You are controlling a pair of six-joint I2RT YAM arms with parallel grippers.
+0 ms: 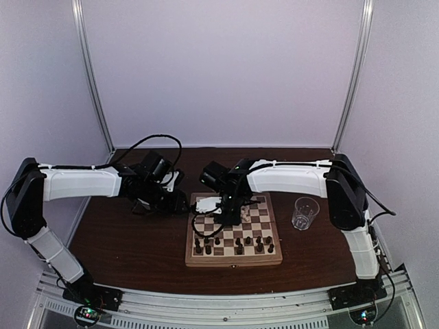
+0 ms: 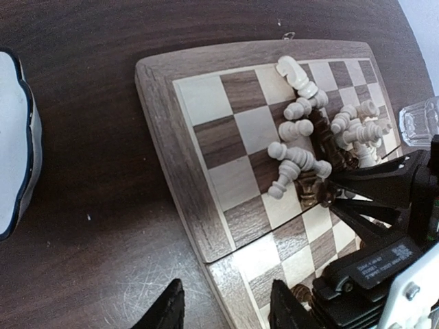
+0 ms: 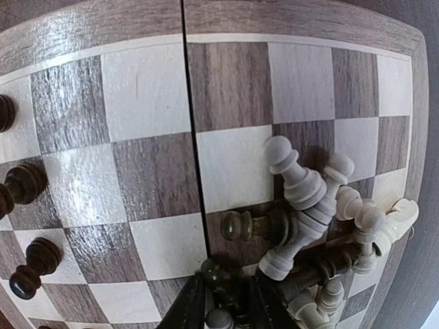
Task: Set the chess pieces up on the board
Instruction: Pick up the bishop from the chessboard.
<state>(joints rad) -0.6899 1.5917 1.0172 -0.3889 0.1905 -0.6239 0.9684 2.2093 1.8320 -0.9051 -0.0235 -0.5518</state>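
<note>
Glossy wooden board (image 3: pixel 103 27) and smooth wooden chess pieces (image 3: pixel 302 188) lie on a scratched dark-wood table (image 2: pixel 89 137).

Clear glass (image 1: pixel 304 212) stood upright on the dark wood table (image 1: pixel 123 240), right side. White bowl (image 2: pixel 15 144), dark scalloped rim, sat cut off at frame edge.

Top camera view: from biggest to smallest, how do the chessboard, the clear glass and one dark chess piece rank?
1. chessboard, by far the largest
2. clear glass
3. dark chess piece, tiny, much smaller than the glass
</note>
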